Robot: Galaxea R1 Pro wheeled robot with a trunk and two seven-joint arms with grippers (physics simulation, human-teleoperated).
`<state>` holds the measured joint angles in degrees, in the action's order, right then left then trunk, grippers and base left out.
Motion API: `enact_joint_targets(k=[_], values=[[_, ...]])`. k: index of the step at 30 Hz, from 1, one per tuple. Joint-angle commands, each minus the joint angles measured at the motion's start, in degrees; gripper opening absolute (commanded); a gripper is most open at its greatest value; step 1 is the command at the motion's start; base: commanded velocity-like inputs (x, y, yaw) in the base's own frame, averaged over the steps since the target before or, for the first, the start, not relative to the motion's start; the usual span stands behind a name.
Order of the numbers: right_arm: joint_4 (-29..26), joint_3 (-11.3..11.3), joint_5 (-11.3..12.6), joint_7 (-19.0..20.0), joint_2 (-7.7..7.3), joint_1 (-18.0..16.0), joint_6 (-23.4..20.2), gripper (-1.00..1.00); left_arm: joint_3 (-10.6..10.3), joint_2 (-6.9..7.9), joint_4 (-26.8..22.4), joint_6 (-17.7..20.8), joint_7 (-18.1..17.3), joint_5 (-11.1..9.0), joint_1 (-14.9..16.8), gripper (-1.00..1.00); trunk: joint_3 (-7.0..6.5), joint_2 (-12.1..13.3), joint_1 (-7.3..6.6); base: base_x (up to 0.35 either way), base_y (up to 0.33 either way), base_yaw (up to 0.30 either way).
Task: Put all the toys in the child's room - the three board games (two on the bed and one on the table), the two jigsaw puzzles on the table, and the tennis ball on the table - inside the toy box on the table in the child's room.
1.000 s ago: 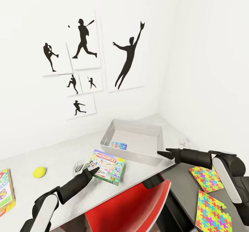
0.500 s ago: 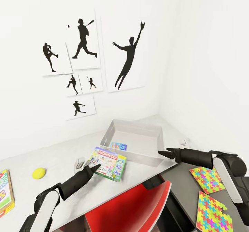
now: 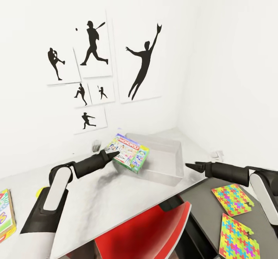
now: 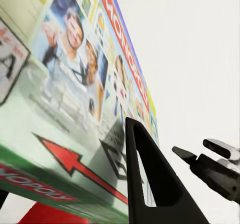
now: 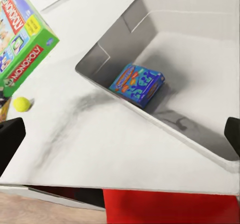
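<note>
Hidden / cut off: near-left corner of the toy box (image 3: 170,170) is covered by the lifted game in the head view. A third board game (image 3: 7,212) is cropped by the picture edge at the table's left end. The tennis ball (image 5: 21,104) is plain in the right wrist view; in the head view the left arm covers it.

Left gripper (image 3: 112,155): pinching the Monopoly board game (image 3: 130,156) by its near short end. Left wrist view shows one dark finger (image 4: 155,184) laid across the box face; the other finger is behind the box.

Monopoly game, position: off the table (image 3: 104,197), in the air over the toy box's left rim.

Monopoly game, axis: long axis runs away from the gripper toward the right; printed face is tilted up toward the camera, green edge lowest.

Right gripper (image 3: 195,166): hovers just off the toy box's near-right corner, touching nothing. Fingers are wide open.

Inside the toy box: a small blue board game (image 5: 137,85) lies against the near wall.

Jigsaw puzzles (image 3: 233,199): two bright sheets on the darker surface at right, one nearer (image 3: 236,237), apart from the toy box.

Surroundings: red chair (image 3: 143,232) tucked below the table edge; athlete pictures (image 3: 96,70) on the white wall.
</note>
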<state>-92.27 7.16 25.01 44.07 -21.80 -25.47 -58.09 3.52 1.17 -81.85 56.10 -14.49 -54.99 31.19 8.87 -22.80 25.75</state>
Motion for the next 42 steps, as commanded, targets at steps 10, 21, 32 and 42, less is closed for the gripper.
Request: enact_joint_targets(k=[10, 21, 32, 42], values=[[-0.02, 1.55, 0.23, 0.4, -3.12, -0.28, -1.91, 1.0, -4.27, 0.44, 19.69, 3.32, -0.64, 0.78, 21.76, -1.0, 0.12, -0.12, 0.04, 0.0, 0.0, 0.0], [-0.01, 2.18, 0.49, 0.4, -3.19, -0.33, -1.91, 1.0, -17.94, 1.95, 51.26, 3.14, -14.82, 1.91, 40.71, -1.0, 0.12, -0.12, 0.04, 0.0, 0.0, -0.073], [-0.01, 2.24, 2.19, 0.38, -2.8, -0.21, -1.91, 1.0, -30.68, 2.61, 62.46, 0.87, -27.55, 5.17, 46.26, -1.0, 0.12, -0.12, 0.04, 0.0, 0.0, -0.247], [-0.01, 2.25, 2.53, 0.4, -2.78, -0.12, -1.91, 1.0, -32.93, 3.39, 63.95, 0.16, -32.14, 8.01, 46.83, -1.0, 0.12, -0.12, 0.04, 0.0, 0.0, -0.28]])
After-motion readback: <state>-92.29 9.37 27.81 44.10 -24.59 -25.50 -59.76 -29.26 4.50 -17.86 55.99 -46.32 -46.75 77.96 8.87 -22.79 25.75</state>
